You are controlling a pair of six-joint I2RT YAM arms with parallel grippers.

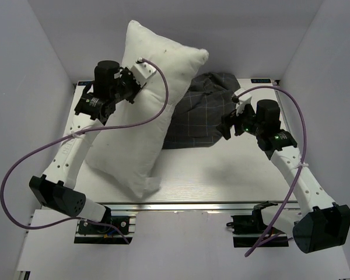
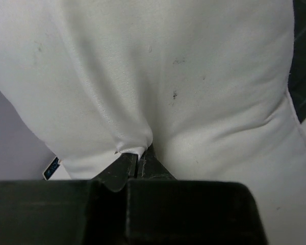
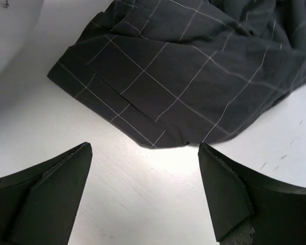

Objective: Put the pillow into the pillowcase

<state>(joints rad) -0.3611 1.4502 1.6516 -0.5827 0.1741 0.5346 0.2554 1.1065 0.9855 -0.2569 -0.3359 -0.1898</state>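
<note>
Barely started, I'd say: the left hand (image 2: 141,156) is pinching a fold of the pillow (image 1: 146,99), propped up at the frame's left, while the right hand (image 3: 144,149) hangs spread before the crumpled pillowcase (image 1: 207,114) on the tabletop (image 1: 221,175), the pillow wholly outside it.

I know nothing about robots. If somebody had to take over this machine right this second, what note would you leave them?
Left tool: shut, pinching a fold of the pillow.
Right tool: open, holding nothing, just short of the near edge of the pillowcase.
Pillow: on the left half of the table, wholly outside the pillowcase, right beside it.
Pillowcase: rumpled in a heap at the back middle of the table.
Done: pillow gripped.
Left to do: grip the pillowcase, open its mouth, feed the pillow in.
</note>
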